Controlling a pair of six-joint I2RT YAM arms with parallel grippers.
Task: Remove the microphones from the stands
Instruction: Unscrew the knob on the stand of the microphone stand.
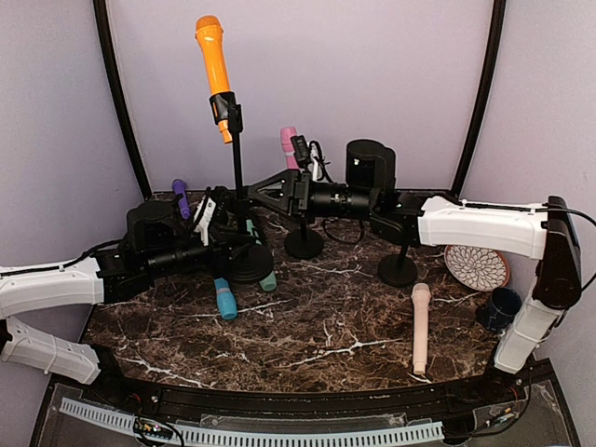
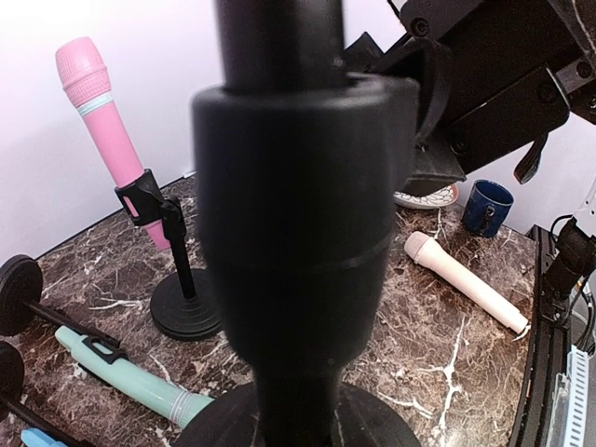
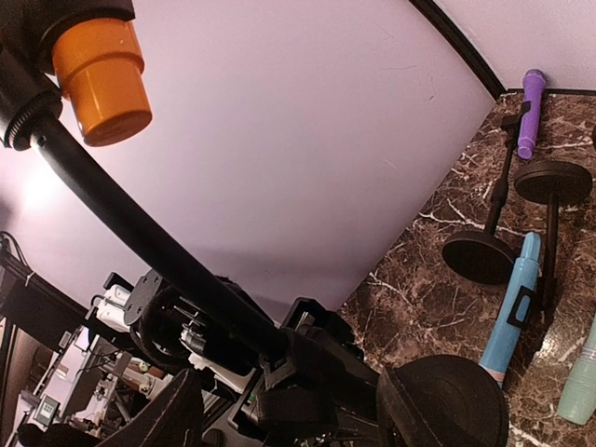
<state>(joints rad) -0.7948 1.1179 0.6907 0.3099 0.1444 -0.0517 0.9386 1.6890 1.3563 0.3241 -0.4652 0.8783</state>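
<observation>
The orange microphone (image 1: 210, 56) sits upright in the clip at the top of a tall black stand (image 1: 237, 163). Its lower end shows in the right wrist view (image 3: 101, 79), above the stand's pole (image 3: 149, 242). My left gripper (image 1: 228, 247) is partway up the stand and looks shut on it. The stand's collar (image 2: 298, 214) fills the left wrist view and hides the fingers. My right gripper (image 1: 253, 194) is at the pole about mid-height, well below the microphone, with its jaws apart.
A pink microphone (image 1: 289, 140) stands in a short stand behind, also in the left wrist view (image 2: 98, 112). Purple (image 1: 180, 197), blue (image 1: 224, 298), teal (image 1: 266, 277) and beige (image 1: 421, 326) microphones lie around. A plate (image 1: 476, 266) and navy mug (image 1: 503, 307) are at right.
</observation>
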